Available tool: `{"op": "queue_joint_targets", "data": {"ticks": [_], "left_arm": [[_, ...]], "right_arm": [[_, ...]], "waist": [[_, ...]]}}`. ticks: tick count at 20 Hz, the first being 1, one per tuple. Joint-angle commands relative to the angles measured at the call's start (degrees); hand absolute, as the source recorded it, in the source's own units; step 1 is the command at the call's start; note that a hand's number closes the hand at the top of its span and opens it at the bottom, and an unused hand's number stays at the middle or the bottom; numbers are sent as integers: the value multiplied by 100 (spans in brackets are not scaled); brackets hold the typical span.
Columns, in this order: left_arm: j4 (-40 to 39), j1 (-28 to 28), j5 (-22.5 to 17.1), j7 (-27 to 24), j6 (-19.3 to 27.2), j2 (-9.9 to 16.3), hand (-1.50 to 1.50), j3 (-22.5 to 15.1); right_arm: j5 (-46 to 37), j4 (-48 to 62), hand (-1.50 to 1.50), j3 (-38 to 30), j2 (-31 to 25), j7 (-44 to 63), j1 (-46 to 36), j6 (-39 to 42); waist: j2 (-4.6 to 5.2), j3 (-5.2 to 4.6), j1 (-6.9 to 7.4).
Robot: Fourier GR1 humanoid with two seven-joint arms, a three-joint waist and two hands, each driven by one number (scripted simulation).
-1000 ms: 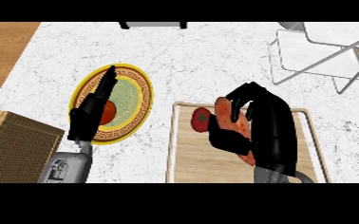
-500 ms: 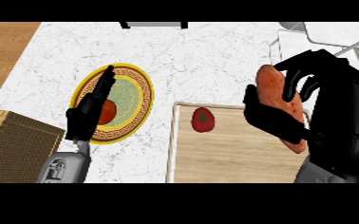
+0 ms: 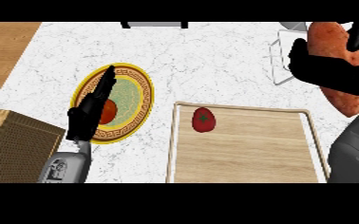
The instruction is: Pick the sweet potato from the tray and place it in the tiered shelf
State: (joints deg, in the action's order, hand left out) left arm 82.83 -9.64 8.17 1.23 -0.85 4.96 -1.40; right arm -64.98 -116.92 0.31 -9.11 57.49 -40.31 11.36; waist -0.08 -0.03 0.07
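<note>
1. My right hand is raised over the right edge of the worktop, fingers curled round the sweet potato.
2. The sweet potato is clear of the tray. Its orange-brown body shows above and below my curled fingers, reaching from the far right corner area down along the right edge.
3. The wire shelf stands at the far right corner of the worktop. Only part of its pale frame is visible; my right hand and the sweet potato cover the rest. Whether the sweet potato touches the shelf cannot be determined.
4. The wooden tray lies at the near edge of the worktop, right of centre. A red tomato with a green stem mark lies in its far left corner.
5. My left hand is at rest over the left part of the worktop, fingers straight and holding nothing.
6. Under my left hand lies a round plate with a yellow rim and a patterned border. A small orange-red item on the plate is partly hidden by my fingers.
7. A woven brown box occupies the near left corner of the worktop.
</note>
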Motion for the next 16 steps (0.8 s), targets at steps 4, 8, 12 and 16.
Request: {"op": "queue_joint_targets", "data": {"ticks": [4,8,12,16], "left_arm": [[-71,-72,3,1,10,-91,0,-10],[244,74,77,182,28,-107,0,-100],[-114,5,159,-194,75,-179,0,-107],[288,278,134,33,6,-106,0,-137]], "right_arm": [[123,978,150,-929,-610,-89,-976,89],[313,1092,150,-1196,-976,-449,-970,54],[422,1463,150,-1370,-1215,-752,-997,-152],[60,2260,150,-1121,-1472,-1293,-1061,-626]], "waist": [[11,-1,26],[3,1,19],[10,0,7],[14,1,57]]}}
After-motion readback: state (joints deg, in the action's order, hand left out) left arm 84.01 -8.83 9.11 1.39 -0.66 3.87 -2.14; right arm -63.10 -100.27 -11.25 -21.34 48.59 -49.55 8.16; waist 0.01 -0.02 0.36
